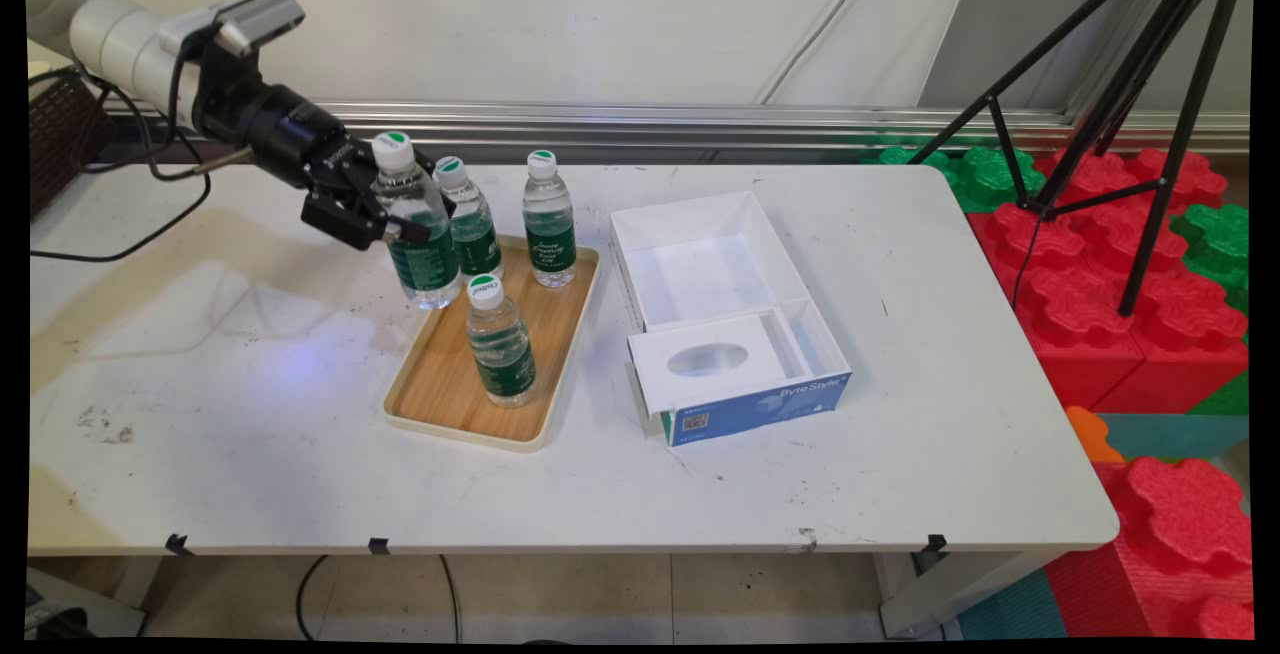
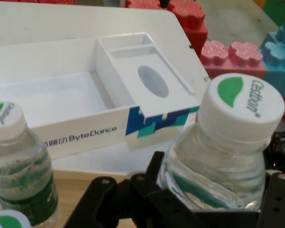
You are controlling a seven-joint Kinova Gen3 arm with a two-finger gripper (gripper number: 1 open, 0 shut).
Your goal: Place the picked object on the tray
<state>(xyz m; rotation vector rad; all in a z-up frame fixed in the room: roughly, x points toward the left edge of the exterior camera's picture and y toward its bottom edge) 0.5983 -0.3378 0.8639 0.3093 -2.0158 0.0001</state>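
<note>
From the upper left the white arm reaches in, and its black claw point(image 1: 392, 202) is closed round the clear body of a water bottle point(image 1: 415, 224) with a green label and a white cap; in the hand view that same bottle point(image 2: 223, 156) sits gripped between the black fingers point(image 2: 156, 178), leaning slightly. The held bottle is over the far left corner of the wooden tray point(image 1: 440, 389) on the white table point(image 1: 250, 434); whether its base touches the tray I cannot tell. Just beside it at 3 o'clock stands a second bottle point(image 1: 470, 219), upright on the tray. At 5 o'clock from the held one, nearer the camera, a third bottle point(image 1: 500, 339) stands mid-tray. A fourth bottle point(image 1: 548, 219) stands at the tray's far right corner. Further at 3 o'clock, apart from the tray, lies an open white box point(image 1: 725, 309) with a large bare compartment, a narrow slot and a lidded part with an oval window; its blue-printed side reads ByteDance in the hand view. Beyond the table's right end are a black tripod point(image 1: 1150, 114) and red and green foam blocks point(image 1: 1090, 284)
</note>
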